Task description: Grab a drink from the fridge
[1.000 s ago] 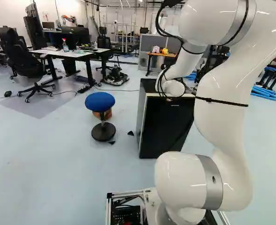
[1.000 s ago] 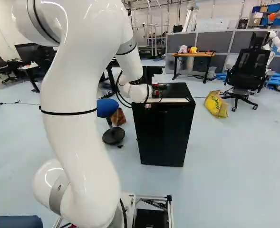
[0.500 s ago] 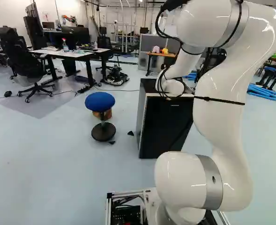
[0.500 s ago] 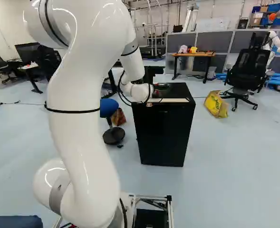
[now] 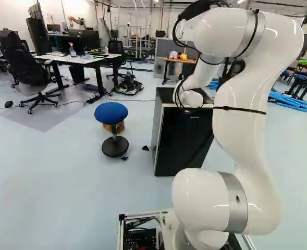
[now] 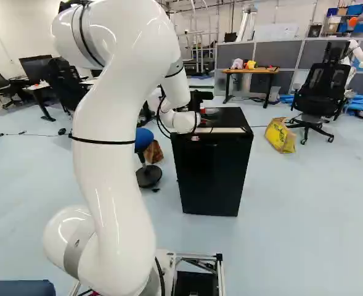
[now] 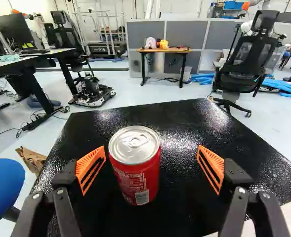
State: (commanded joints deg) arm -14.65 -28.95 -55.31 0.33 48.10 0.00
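While the black gripper (image 7: 149,170) stands with its orange-padded jaws spread wide, a red can (image 7: 135,168) sits upright between them on the fridge's (image 7: 185,128) glossy black top, nearer one pad than the other. Its silver lid faces up with the pull tab lying flat, and pale small print and a white barcode patch mark the shiny red side.

Noted one red can (image 7: 136,170) upright on black fridge top (image 7: 185,121), and fridge (image 6: 211,176), yellow bag (image 6: 280,136) and blue stool (image 5: 111,113) on pale floor (image 5: 64,182).
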